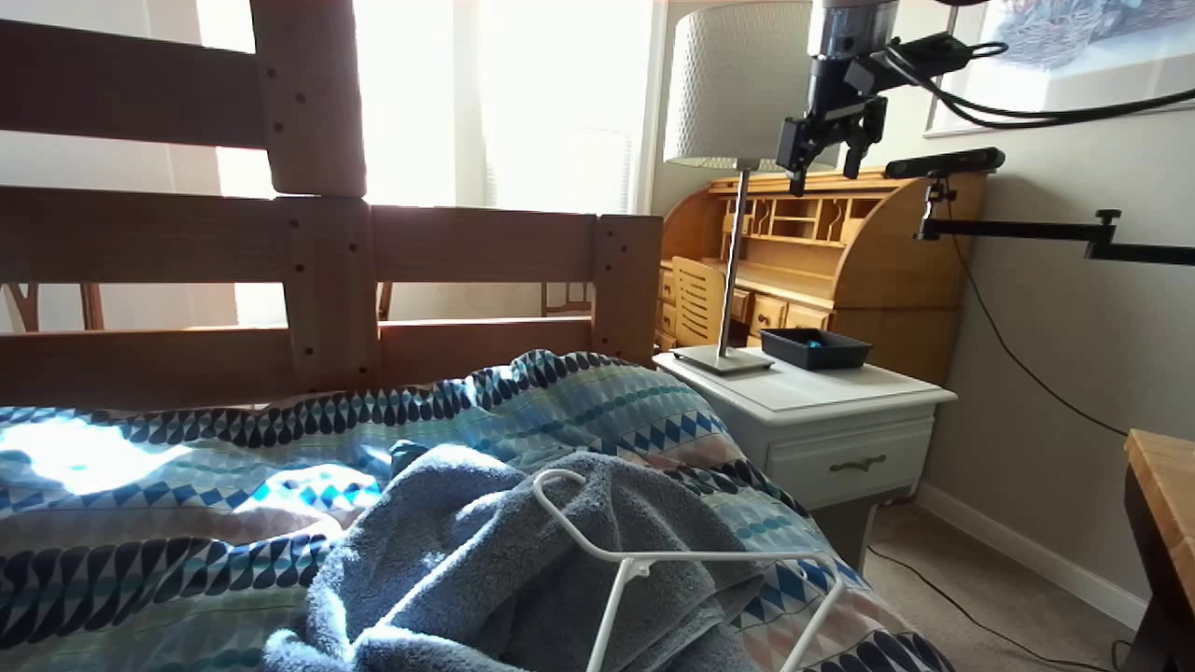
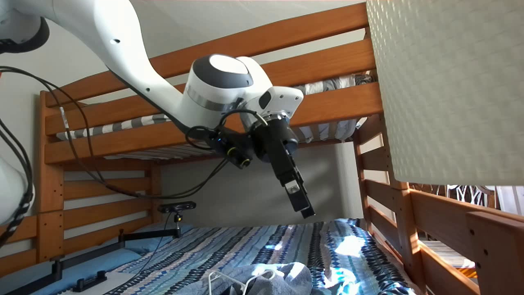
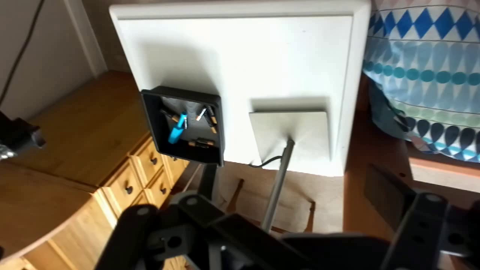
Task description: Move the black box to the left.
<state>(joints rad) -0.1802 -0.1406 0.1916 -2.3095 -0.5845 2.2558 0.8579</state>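
The pincer (image 1: 824,177) hangs well above the bench (image 3: 277,56), fingers spread and nothing between them; the height probably gives them room to line up for a descent. Below, the box (image 3: 187,94) sits upright near a corner of the bench, on the side towards the desk (image 3: 86,123), untouched; its open top makes a wall the likely hold, with 1 finger inside and 1 outside. Loose bits (image 3: 201,143) lie in it, 1 of them a blue piece (image 3: 176,132), so a level carry should stop them spilling. The lamp (image 1: 738,215) stands nearby on a flat foot, apart from the box; its tall stem may crowd the arm (image 2: 127,61). Which way counts as left is hard to tell from these views.
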